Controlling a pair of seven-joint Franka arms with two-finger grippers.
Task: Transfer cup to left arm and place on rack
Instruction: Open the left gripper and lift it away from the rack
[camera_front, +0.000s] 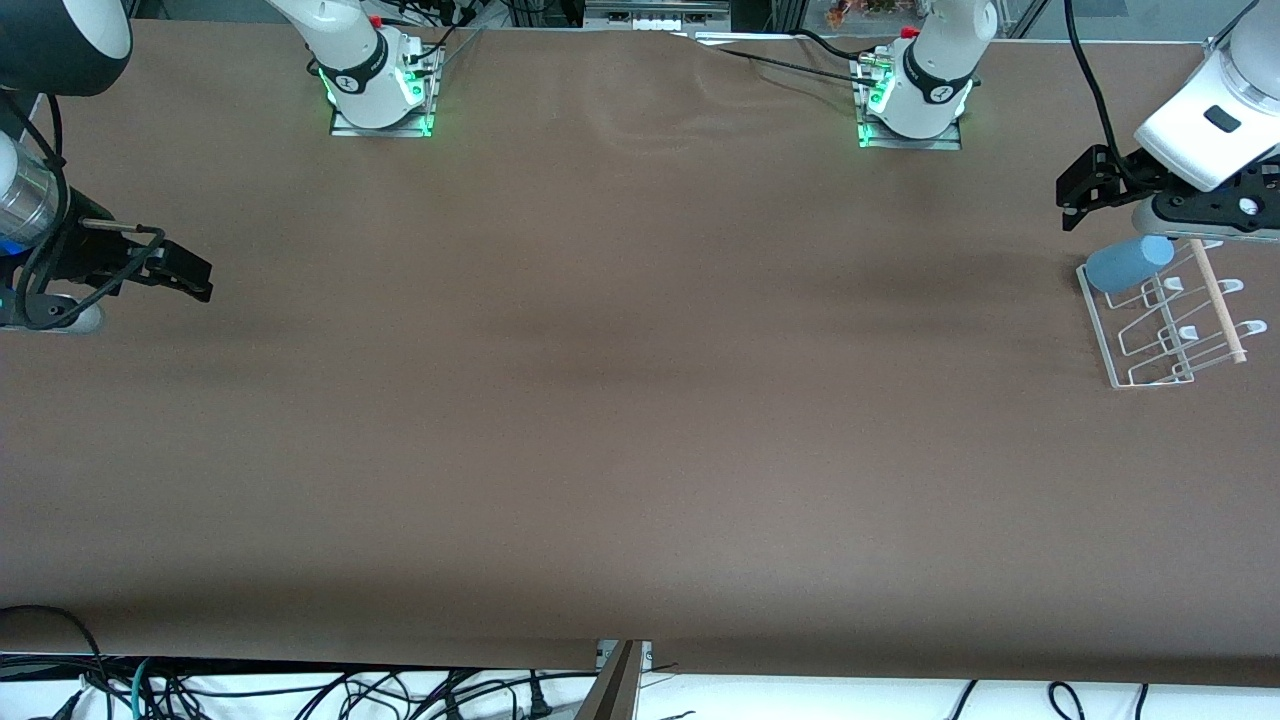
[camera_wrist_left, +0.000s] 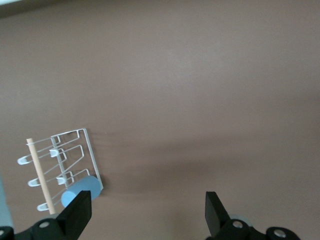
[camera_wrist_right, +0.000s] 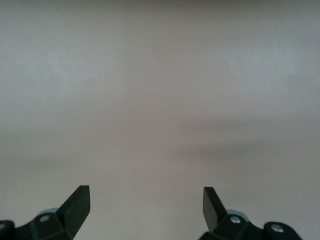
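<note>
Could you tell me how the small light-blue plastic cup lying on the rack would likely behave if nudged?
The small light-blue plastic cup lies tilted on the white wire rack, so it might roll or slide off. It looks light and stiff. Its matte surface probably grips fairly well.

The front view looks down from high across the brown table (camera_front: 620, 400), facing both arm bases along its top edge. Each wrist view looks down past its own black fingers. Front and left wrist views share the white wire rack (camera_front: 1165, 325) (camera_wrist_left: 75, 155).
</note>
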